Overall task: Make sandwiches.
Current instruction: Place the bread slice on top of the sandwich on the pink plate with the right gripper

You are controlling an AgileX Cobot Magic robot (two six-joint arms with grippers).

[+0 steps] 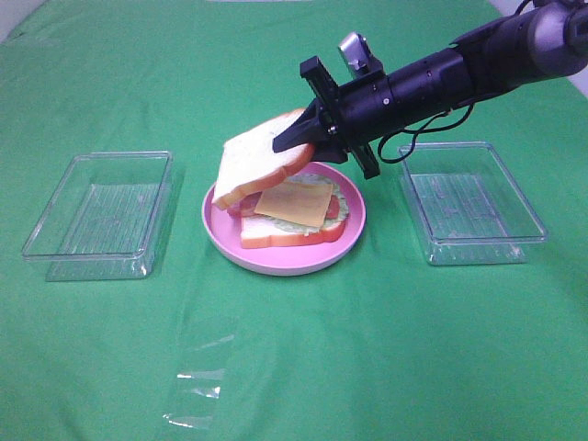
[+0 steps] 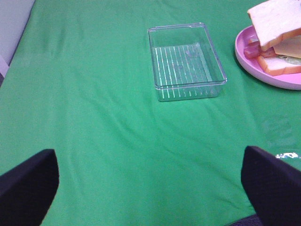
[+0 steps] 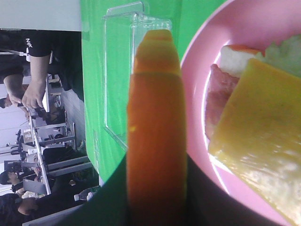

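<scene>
1. Tabletop (image 1: 294, 367), covered in green cloth, carries all the things
2. Right arm (image 1: 459, 64) reaches in from 2 o'clock toward the centre
3. Two clear trays: one (image 1: 101, 211) at 9 o'clock of the plate, the other (image 1: 473, 207) at 3 o'clock
4. Pink plate (image 1: 276, 260) lies at the centre and bears the sandwich (image 1: 294, 216): bottom bread, lettuce, bacon, cheese on top
5. Top slice (image 1: 253, 161) is tilted over the stack, its crust clamped in the right claw (image 1: 299, 138)
6. Left claw (image 2: 150, 188) is spread wide over bare cloth, holding nothing
</scene>
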